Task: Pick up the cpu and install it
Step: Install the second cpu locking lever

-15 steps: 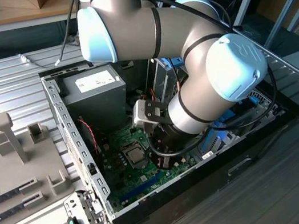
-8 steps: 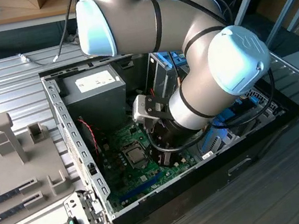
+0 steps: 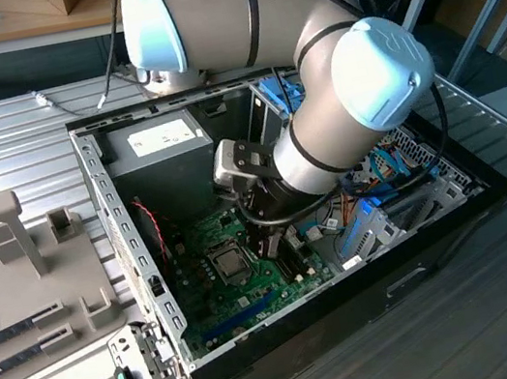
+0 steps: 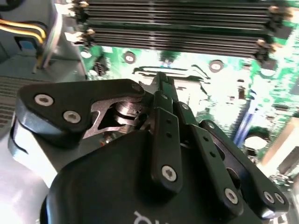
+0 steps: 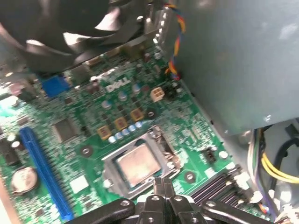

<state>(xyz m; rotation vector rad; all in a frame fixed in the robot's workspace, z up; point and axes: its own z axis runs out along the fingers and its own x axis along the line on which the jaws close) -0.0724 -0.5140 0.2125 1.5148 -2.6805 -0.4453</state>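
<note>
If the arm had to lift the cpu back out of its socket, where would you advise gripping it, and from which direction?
Judging from its pose, take the cpu by two opposite edges, coming straight down from above. It lies flat and low inside the socket frame, with only its broad metal top exposed, so a sideways approach looks blocked. The gripper is beside that frame, near the memory slots.

Arm [image 3: 301, 14] bends at the elbow and reaches downward, wrist [image 3: 311, 155] angled steeply. Gripper [image 5: 163, 183] points down; fingers [image 4: 161, 100] are pressed together, tips meeting with no visible gap and nothing between them in both wrist views.
</note>
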